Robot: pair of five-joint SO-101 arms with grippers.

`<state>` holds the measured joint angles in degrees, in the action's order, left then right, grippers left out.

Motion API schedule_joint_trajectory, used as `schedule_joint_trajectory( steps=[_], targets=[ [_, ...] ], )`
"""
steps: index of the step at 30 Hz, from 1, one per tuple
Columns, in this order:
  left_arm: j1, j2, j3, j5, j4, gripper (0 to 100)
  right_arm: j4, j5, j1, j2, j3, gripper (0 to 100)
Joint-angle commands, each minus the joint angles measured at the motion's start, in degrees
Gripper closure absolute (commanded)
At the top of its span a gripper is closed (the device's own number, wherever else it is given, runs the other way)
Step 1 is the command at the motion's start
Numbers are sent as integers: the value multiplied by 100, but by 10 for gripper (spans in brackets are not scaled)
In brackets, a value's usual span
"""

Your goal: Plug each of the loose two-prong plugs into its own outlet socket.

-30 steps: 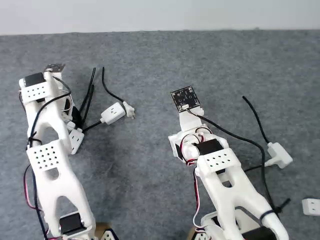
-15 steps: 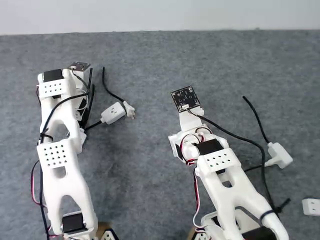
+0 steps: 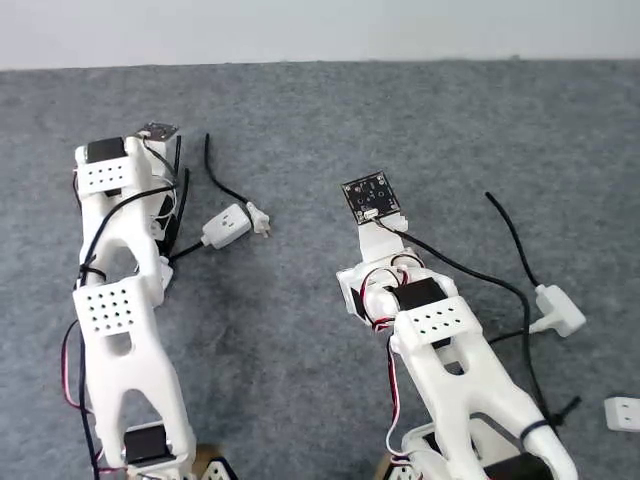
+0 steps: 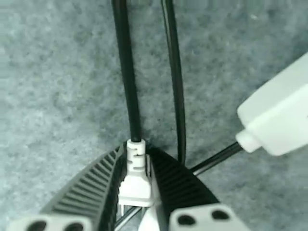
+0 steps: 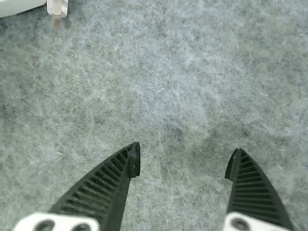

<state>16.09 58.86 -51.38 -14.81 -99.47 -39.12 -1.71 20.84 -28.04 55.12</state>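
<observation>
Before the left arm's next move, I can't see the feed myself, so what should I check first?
1. Left gripper shut on the plug: ok.
2. Plug's prongs straight: cannot tell, hidden between the fingers.
3. Socket block close by: ok; its slots: cannot tell.
4. Spare cord clear of the fingers: not ok, it runs beside one.
5. Right gripper open, empty over carpet: ok.

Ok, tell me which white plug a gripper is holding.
The plug clamped in the left gripper; the other plug, at the white socket, lies ungripped.
</observation>
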Motion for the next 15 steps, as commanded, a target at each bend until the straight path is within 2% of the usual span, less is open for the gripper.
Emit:
schedule_joint_trajectory(
  steps=[1, 15],
  targets=[
    [-141, -1160, -268, 281, -114, 989, 4, 44, -75, -40, -149, 706],
    [-273, -4431, -488, 598, -105, 989, 22, 35, -57, -13, -149, 706]
  ],
)
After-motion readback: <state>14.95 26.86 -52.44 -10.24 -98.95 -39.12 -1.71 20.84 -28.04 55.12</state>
